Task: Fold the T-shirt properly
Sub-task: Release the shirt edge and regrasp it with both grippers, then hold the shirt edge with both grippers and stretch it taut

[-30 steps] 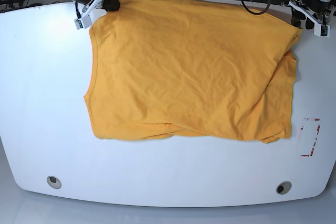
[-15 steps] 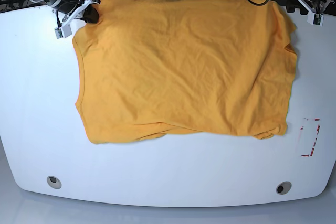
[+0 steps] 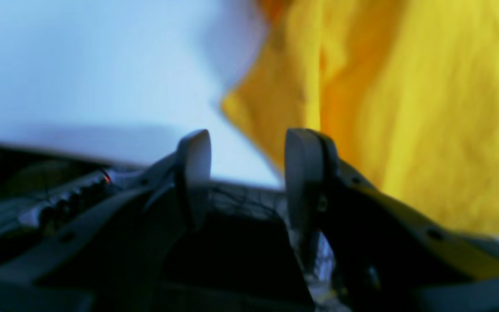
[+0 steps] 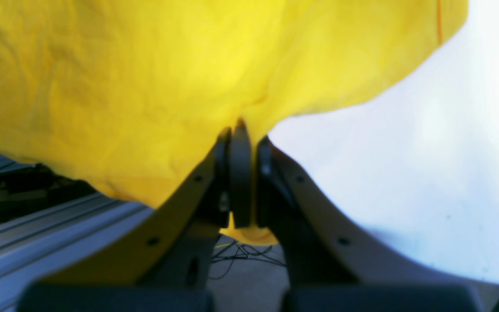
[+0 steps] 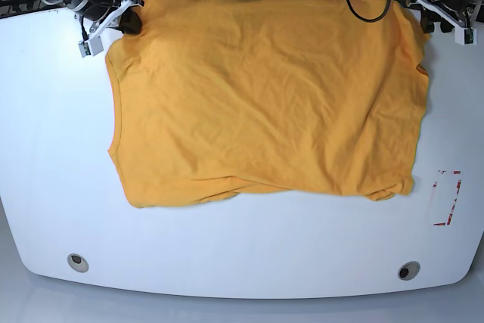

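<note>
The T-shirt is spread on the tabletop, unfolded; right gripper jaws pinch its far-left corner, left gripper jaws are spread, empty.

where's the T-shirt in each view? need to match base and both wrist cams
Base: the T-shirt is spread across the middle and far part of the white table.
Left wrist: upper right of the picture, beside the open left pincer, not between its jaws.
Right wrist: fills the top, its edge pinched in the shut right pincer.
Shared landmark: the white table, beside the cloth in all three.
</note>
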Available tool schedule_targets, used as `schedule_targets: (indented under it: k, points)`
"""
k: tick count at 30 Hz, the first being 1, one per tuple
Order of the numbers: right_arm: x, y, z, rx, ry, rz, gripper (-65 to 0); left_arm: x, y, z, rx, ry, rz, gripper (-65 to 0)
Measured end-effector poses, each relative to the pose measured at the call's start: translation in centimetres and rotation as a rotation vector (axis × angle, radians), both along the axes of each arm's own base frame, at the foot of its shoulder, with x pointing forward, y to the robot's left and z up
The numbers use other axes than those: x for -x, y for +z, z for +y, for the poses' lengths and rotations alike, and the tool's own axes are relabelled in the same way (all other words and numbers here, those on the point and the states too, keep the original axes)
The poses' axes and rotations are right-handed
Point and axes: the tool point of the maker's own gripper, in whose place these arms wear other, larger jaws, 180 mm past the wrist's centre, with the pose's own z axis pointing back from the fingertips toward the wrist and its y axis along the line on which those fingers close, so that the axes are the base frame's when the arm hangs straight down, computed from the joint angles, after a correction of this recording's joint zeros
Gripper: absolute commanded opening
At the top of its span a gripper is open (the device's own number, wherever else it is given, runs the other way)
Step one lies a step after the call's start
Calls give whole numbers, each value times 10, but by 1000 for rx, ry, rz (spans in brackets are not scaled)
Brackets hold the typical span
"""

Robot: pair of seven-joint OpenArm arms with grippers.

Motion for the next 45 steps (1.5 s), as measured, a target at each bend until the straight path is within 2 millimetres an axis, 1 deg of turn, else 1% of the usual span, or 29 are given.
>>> schedule_targets:
  k: [4, 6, 10, 12, 14, 16, 20, 25, 30, 31, 33, 35, 36, 37, 42, 44, 45]
  points:
    - [0, 0, 0, -1, 0, 1, -650, -17, -4, -8, 17, -36, -14, -389]
    - [0, 0, 0, 0, 0, 1, -650, -17, -11, -7, 13, -30, 4, -389]
    - [-1, 0, -1, 2, 1, -2, -650, -11, -28, 9, -33, -8, 97, -389]
    - [-1, 0, -1, 2, 1, -2, -650, -11, -35, 19, -30, 1, 117, -389]
    - [-1, 0, 0, 1, 0, -2, -650, -10, -43, 25, -12, 9, 127, -389]
    - [-1, 0, 0, 1, -1, -1, -650, -4, -52, 26, 11, 20, 151, -389]
    - [-1, 1, 0, -2, -2, -5, -650, -9, -56, 21, 27, -12, 146, -389]
    - [-2, 1, 0, -6, -2, -8, -650, -23, -58, 4, 48, -65, 120, -389]
    - [-4, 2, 0, -5, -1, -12, -650, -24, -60, -1, 56, -80, 121, -397]
    - [-5, 2, 0, -5, -1, -14, -650, -26, -60, -3, 56, -89, 120, -414]
    - [-7, 3, 0, -6, -2, -20, -650, -28, -60, -4, 58, -93, 117, -485]
    - [-7, 3, 0, -5, -2, -19, -650, -28, -60, -5, 60, -97, 116, -603]
    - [-7, 3, 0, -5, -2, -19, -650, -29, -60, -7, 64, -98, 113, -628]
    - [-6, 3, 0, -5, -1, -18, -650, -29, -60, -7, 66, -98, 111, -640]
    - [-6, 3, 0, -5, -1, -18, -650, -28, -59, -7, 64, -101, 110, -644]
    - [-6, 3, 0, -4, -1, -17, -650, -21, -56, -3, 45, -91, 129, -646]
    - [-6, 3, 0, -5, -1, -18, -650, -13, -55, 0, 26, -85, 153, -646]
